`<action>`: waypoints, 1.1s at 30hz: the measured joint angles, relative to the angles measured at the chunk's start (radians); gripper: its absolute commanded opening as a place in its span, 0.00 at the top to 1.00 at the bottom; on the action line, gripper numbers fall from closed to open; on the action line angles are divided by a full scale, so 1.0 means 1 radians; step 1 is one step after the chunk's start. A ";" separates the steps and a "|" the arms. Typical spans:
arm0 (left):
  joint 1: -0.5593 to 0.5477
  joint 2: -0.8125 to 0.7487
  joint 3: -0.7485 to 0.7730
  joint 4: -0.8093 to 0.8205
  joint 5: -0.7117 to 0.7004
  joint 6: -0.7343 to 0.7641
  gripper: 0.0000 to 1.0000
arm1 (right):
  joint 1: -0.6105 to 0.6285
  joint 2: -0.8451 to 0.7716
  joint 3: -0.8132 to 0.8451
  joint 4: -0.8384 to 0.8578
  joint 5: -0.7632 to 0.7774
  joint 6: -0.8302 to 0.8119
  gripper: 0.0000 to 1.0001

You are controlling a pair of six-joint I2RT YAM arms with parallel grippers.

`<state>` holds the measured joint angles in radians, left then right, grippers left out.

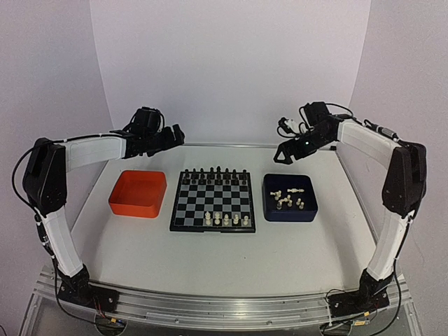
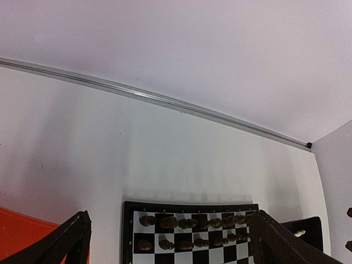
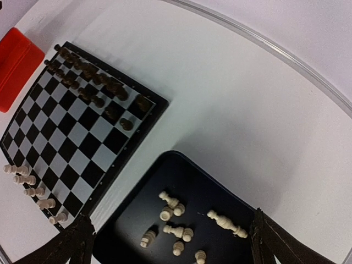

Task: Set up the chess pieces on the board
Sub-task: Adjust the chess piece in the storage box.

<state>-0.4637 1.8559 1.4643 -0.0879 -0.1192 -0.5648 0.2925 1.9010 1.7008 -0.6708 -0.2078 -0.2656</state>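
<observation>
The board (image 1: 212, 229) lies mid-table, with black chessmen along its far two rows. Several cream chess pieces (image 1: 225, 220) stand on its near row, seen in the right wrist view as a line of cream chess pieces (image 3: 33, 190) on the board (image 3: 82, 137). More cream pieces (image 3: 179, 212) lie toppled in the dark blue tray (image 1: 308, 208). My right gripper (image 1: 283, 152) hangs open above the tray's far side, nothing between its fingers (image 3: 71, 247). My left gripper (image 1: 175, 134) is open and empty, high off the board's left side. Its wrist view shows the board's black rows (image 2: 187, 223).
An orange tray (image 1: 138, 193) sits left of the board, its inside bare. The dark blue tray (image 3: 132, 220) is close against the board's right side. A metal rail (image 2: 165, 100) marks the table's far edge, with white walls behind and at both sides.
</observation>
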 measured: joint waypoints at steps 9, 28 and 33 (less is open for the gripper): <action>0.000 0.074 0.137 0.030 0.001 0.011 0.00 | -0.026 -0.001 -0.026 -0.073 0.020 -0.026 0.02; 0.017 0.192 0.229 0.064 -0.045 0.015 0.00 | -0.039 0.051 -0.029 -0.160 -0.017 -0.175 0.02; 0.026 0.220 0.255 0.071 -0.044 0.016 0.00 | -0.041 0.099 0.021 -0.212 -0.017 -0.183 0.02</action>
<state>-0.4380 2.0761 1.7195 -0.0169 -0.1634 -0.5491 0.2512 2.0005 1.7217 -0.8832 -0.2245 -0.4481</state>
